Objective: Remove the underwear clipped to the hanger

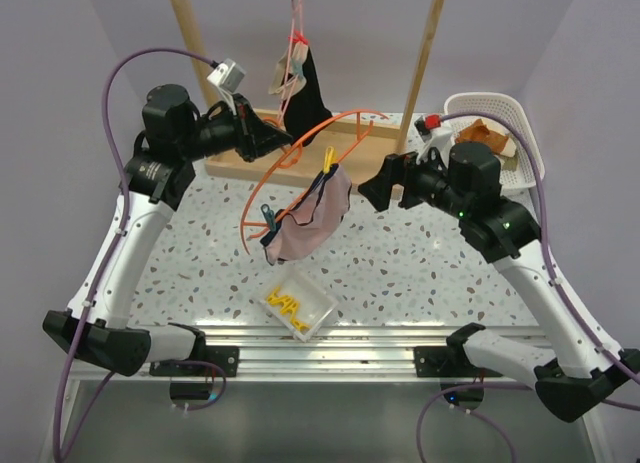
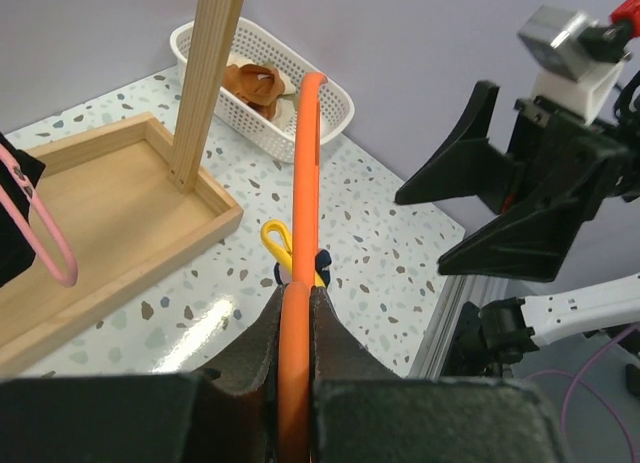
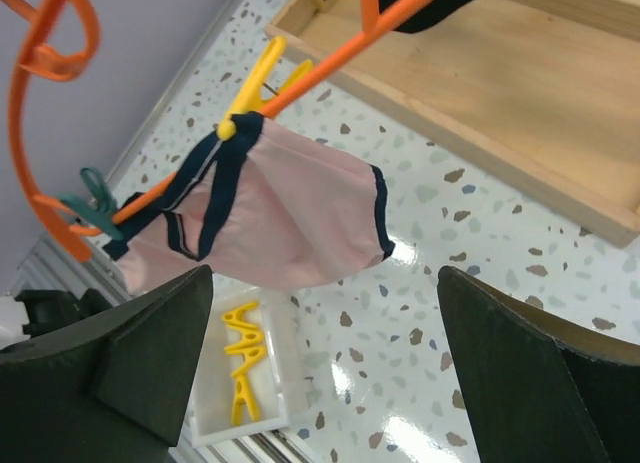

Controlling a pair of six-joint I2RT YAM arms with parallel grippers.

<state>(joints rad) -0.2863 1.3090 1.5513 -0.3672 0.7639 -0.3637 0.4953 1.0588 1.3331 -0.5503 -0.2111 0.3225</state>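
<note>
My left gripper [image 1: 285,141] is shut on the orange hanger [image 1: 300,153] and holds it above the table; in the left wrist view the orange rod [image 2: 298,283] runs between the closed fingers. The pale pink briefs with navy trim [image 1: 312,223] hang from it by a yellow clip [image 1: 329,161] and a teal clip [image 1: 267,214]; they also show in the right wrist view [image 3: 280,218]. My right gripper [image 1: 372,188] is open and empty, just right of the pink briefs. The black and beige briefs [image 1: 303,88] hang on a pink hanger [image 1: 294,33] at the wooden frame.
A wooden stand with a tray base [image 1: 350,148] and two posts is at the back. A white basket [image 1: 520,133] holding brown cloth stands at the back right. A small white tray [image 1: 300,305] with yellow clips lies near the front edge.
</note>
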